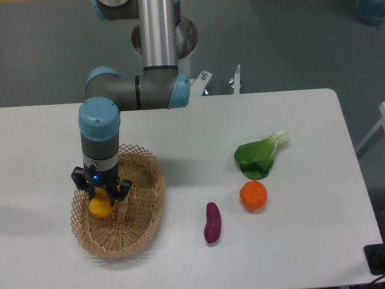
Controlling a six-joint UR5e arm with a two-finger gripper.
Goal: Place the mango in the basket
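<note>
The oval tan wicker basket (133,227) lies on the table at the front left. My gripper (100,196) hangs over its left part, pointing straight down. Its fingers are shut on the yellow-orange mango (100,205), which sits low inside the basket near the left rim. The gripper body hides the top of the fruit, and I cannot tell whether the fruit touches the basket floor.
A purple sweet potato (212,222) lies to the right of the basket. A round orange (253,195) and a green leafy vegetable (260,155) sit further right. The arm's base stands behind the table's back edge.
</note>
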